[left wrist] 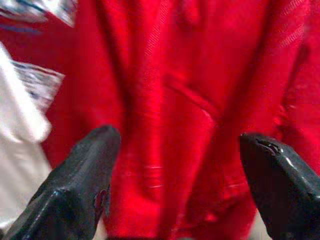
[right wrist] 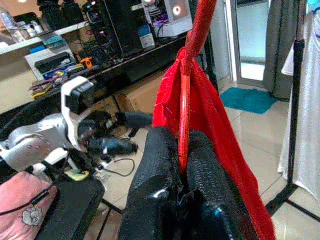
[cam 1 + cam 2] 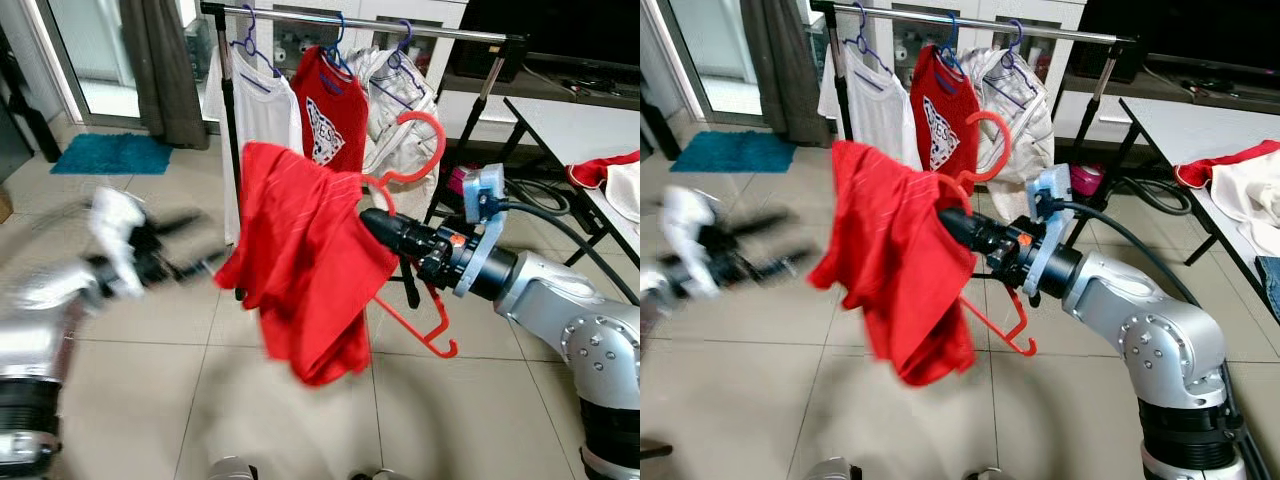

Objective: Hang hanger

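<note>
A red plastic hanger [image 3: 415, 180] carries a red shirt [image 3: 300, 260] draped over one shoulder of it. My right gripper [image 3: 372, 224] is shut on the hanger's bar, holding it tilted in front of the clothes rail [image 3: 360, 22]. In the right wrist view the fingertips [image 2: 165, 150] pinch the red bar [image 2: 186, 105]. My left gripper [image 3: 195, 245] is blurred, left of the shirt, fingers apart. In the left wrist view its fingers [image 1: 85, 175] stand wide open before the red shirt [image 1: 200, 100].
On the rail hang a white shirt [image 3: 262, 110], a red printed shirt [image 3: 330, 110] and a pale jacket [image 3: 395, 100] on blue hangers. A table [image 3: 570, 125] with clothes stands at the right. A teal mat [image 3: 112, 153] lies at the far left on tiled floor.
</note>
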Tool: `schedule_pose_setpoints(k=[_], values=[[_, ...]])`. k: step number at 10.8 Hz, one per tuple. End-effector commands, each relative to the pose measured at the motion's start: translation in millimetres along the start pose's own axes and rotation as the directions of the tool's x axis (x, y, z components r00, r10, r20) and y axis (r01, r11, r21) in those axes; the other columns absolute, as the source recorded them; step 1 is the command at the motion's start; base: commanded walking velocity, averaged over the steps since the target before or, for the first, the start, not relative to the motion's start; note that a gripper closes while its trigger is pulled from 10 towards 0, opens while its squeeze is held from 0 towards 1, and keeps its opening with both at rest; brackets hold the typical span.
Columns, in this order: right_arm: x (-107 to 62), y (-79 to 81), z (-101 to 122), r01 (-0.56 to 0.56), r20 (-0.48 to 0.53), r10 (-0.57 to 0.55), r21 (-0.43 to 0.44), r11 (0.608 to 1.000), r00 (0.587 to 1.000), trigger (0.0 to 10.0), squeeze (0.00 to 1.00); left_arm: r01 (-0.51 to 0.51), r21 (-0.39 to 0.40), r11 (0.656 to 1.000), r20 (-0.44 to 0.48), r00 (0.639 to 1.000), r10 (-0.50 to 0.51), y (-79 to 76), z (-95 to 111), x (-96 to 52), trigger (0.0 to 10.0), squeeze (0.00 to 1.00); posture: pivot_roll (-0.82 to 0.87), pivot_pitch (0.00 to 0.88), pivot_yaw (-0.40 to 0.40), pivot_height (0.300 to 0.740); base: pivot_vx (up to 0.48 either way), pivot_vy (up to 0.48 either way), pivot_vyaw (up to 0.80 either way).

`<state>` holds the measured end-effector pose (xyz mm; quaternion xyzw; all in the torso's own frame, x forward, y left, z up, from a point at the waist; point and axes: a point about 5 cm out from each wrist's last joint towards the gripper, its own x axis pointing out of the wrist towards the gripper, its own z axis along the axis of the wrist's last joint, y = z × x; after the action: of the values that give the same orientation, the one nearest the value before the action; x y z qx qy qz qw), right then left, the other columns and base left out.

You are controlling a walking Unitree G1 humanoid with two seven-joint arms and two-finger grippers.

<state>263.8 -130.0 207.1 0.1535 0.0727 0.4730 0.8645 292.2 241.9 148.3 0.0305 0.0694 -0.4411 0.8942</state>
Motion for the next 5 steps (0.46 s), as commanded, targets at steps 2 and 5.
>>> schedule_pose_setpoints(k=[2, 5], values=[[0.4, 9.6, 11.1, -0.037, 0.024, 0.038, -0.048, 0.998, 0.999, 10.0, 0.00, 0.008, 0.029, 1.000, 0.000, 1.000, -0.008, 4.9, 4.9, 9.9, 10.0, 0.00, -0.07, 0.043, -0.041, 0.740, 0.000, 0.000, 0.00], [-1.4, 13.9, 9.5, -0.046, 0.023, 0.047, -0.047, 0.998, 0.999, 10.0, 0.00, -0.011, 0.057, 0.998, 0.015, 1.000, 0.010, 12.1, 11.2, 14.8, 0.0, 0.00, -0.08, 0.049, -0.029, 0.740, 0.000, 0.000, 0.00]])
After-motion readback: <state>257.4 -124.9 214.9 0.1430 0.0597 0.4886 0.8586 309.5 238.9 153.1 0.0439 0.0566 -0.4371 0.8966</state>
